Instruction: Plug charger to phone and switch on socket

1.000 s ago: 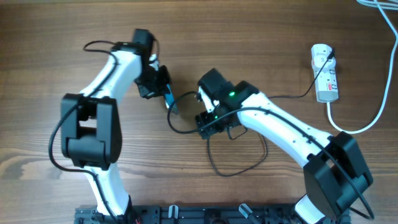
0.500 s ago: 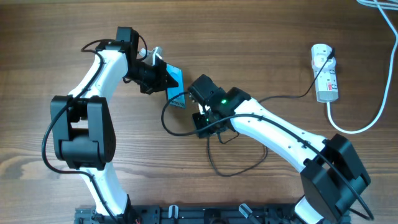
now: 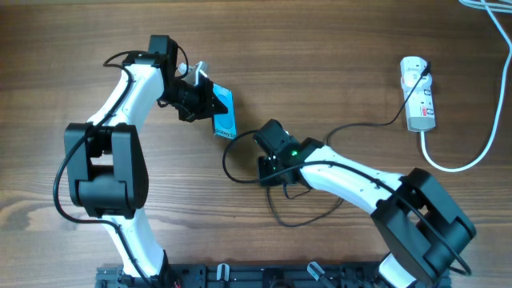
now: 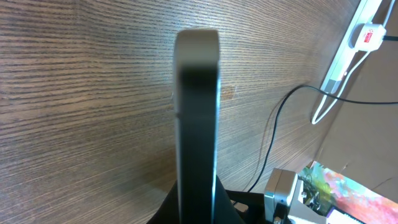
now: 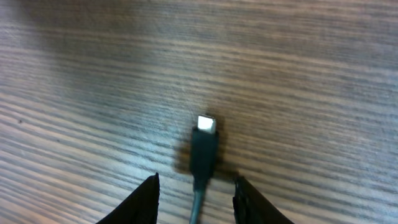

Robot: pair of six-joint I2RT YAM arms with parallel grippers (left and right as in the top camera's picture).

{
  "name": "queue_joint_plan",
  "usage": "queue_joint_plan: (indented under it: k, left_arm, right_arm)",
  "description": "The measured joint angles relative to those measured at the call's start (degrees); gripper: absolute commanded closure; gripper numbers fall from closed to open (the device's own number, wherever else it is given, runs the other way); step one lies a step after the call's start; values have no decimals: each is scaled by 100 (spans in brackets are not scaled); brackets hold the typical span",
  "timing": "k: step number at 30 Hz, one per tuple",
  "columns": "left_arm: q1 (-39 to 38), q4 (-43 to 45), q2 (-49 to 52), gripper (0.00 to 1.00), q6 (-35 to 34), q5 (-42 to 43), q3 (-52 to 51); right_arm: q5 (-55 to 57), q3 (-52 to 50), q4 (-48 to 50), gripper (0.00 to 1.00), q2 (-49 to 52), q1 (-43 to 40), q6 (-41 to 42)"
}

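Left jaws were clamped on the phone (image 3: 226, 116), which was held off the desk (image 3: 80, 40) and tilted. The left wrist view showed it only edge-on (image 4: 198, 112), and its port could not be made out in any view.

Right jaws were down at the desk and parted, one finger (image 5: 148, 198) on each side of the charger's plug (image 5: 204, 146). Clear gaps showed on both sides, so nothing looked gripped. The plug's metal tip pointed away from the wrist camera.

The charger cable (image 3: 226, 164) looped loosely beneath the right arm and ran on to the socket (image 3: 418, 96) at the far right of the desk, well apart from the phone.

Risks, as judged:
- If the jaws pinched the thin cable and not the plug body, the tip would likely swivel and miss the port.
- The phone was gripped near the middle. A push from the plug could pivot or slide it in the left jaws, since nothing backed it.
- With the port unseen, tip and port could meet at an angle and jam or scrape.
- Lifting the plug could snag the slack loops on the right arm. A hard pull might drag the socket or tug its white cord (image 3: 480, 152).
- The position of the socket switch was too small to read.
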Motion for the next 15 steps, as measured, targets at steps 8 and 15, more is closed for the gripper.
queue_joint_plan:
  k: [8,15]
  left_arm:
    - [0,-2,0,96,0,0,0]
    - [0,0,0,96,0,0,0]
  right_arm:
    - [-4,472,-389,76,422,-13,291]
    - [2,686,-1095,71,483,-11,275]
